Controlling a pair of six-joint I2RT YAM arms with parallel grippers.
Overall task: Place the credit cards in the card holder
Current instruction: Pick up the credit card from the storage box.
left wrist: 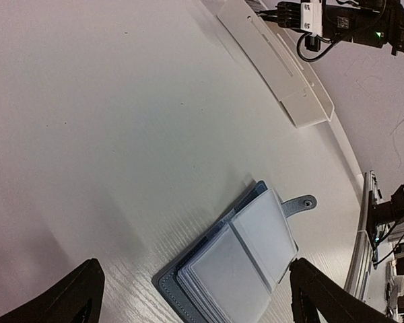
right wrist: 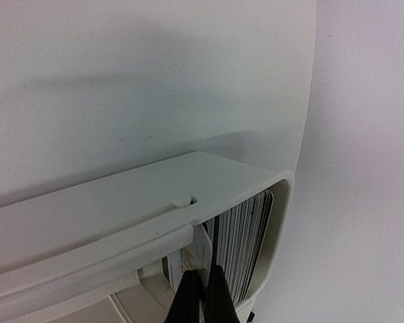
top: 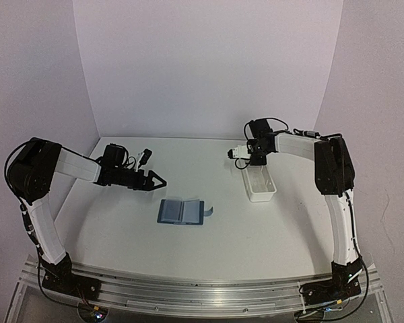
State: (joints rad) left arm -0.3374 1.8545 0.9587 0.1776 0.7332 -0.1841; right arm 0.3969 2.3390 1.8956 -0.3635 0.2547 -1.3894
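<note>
Two arms, split roles. Right pincer (right wrist: 202, 281) is closed, tips pinched on the top edge of the end card (right wrist: 199, 247) of the credit cards (right wrist: 246, 239), which stand on edge at the far end of the white tray (top: 262, 196). Card holder (top: 182, 211) lies open and flat mid-surface (top: 114, 229), pages up, spread left-right, snap tab (top: 209, 210) pointing right. From the right pincer it's left and nearer the bases, well apart. Left pincer (top: 160, 182) gapes wide, empty, just beyond the holder's left page, so it's the nearer arm. My read: the card must travel left and toward the bases.
</note>
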